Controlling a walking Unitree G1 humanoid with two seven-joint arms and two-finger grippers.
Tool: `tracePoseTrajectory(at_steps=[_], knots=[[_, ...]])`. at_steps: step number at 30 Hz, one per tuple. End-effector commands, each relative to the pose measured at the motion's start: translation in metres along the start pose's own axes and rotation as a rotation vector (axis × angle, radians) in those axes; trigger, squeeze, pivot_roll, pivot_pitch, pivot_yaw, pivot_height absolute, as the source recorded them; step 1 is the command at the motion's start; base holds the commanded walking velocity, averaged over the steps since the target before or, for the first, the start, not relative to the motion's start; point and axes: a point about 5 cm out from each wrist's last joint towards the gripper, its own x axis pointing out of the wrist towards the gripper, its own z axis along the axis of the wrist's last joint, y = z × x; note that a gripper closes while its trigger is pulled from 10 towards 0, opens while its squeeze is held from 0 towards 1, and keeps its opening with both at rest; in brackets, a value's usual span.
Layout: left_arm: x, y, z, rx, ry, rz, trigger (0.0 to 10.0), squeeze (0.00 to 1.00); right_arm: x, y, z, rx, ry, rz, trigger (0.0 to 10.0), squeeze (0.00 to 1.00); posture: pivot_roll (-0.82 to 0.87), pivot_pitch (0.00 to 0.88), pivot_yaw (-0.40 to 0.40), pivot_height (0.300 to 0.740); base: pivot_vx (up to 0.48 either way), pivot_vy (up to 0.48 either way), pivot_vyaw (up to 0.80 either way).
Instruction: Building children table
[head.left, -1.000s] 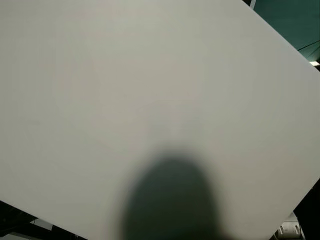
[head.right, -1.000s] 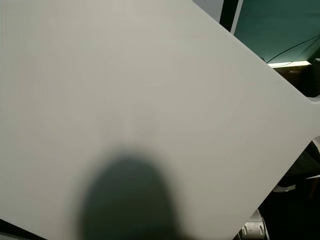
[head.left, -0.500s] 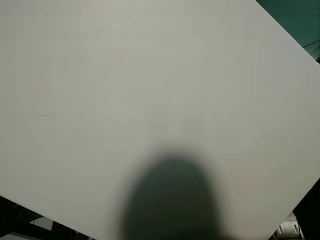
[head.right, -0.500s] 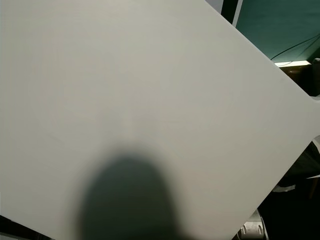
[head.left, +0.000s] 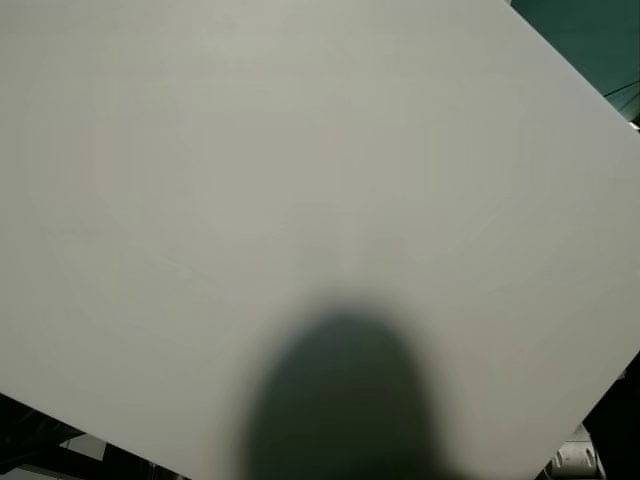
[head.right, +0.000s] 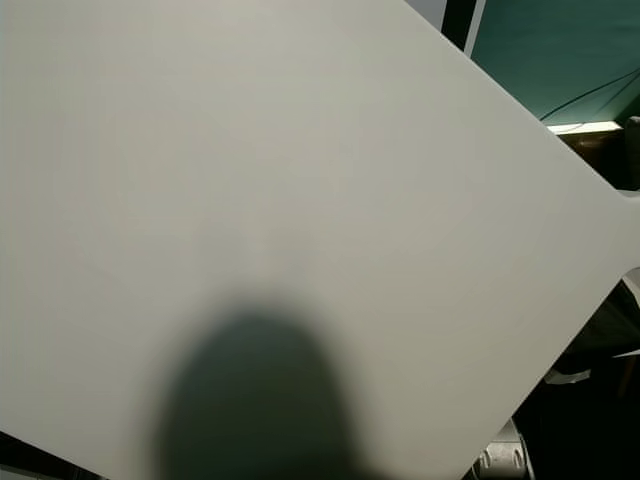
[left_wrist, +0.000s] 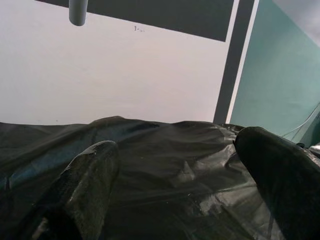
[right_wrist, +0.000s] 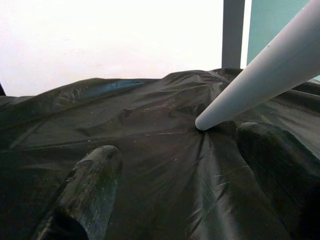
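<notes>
Head eyes press close on a white tabletop (head.left: 300, 150); wrist cameras skim black sheeting (left_wrist: 165, 160).

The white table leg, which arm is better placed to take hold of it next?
Probably the right. The white table leg ends on the black sheet just ahead of the right gripper, jaws open. The left gripper, also open, sees a leg tip much farther off.

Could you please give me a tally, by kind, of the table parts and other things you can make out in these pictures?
White tabletop panel: 1
White table legs: 2 (one touching the black plastic sheet, one at the frame's edge)
Black plastic sheet: 1
Pincers: 2, left pincer and right pincer, both open
Total: 6
</notes>
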Motion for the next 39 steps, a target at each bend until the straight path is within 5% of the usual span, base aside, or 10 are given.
tracePoseTrajectory(at_steps=[1,39], knots=[[0.0035,-0.0006,0.0052,0.002,-0.015,0.075,10.0,0.00,0.0007,0.0043,0.0019,0.002,-0.003,0.016,10.0,0.00,0.04,0.000,0.035,0.740,0.000,0.000,0.00],[0.0032,-0.0011,0.0067,-0.002,-0.001,0.079,10.0,0.00,-0.0017,0.0067,-0.0019,0.009,0.015,0.019,10.0,0.00,0.05,0.000,0.033,0.740,0.118,0.000,0.00]])
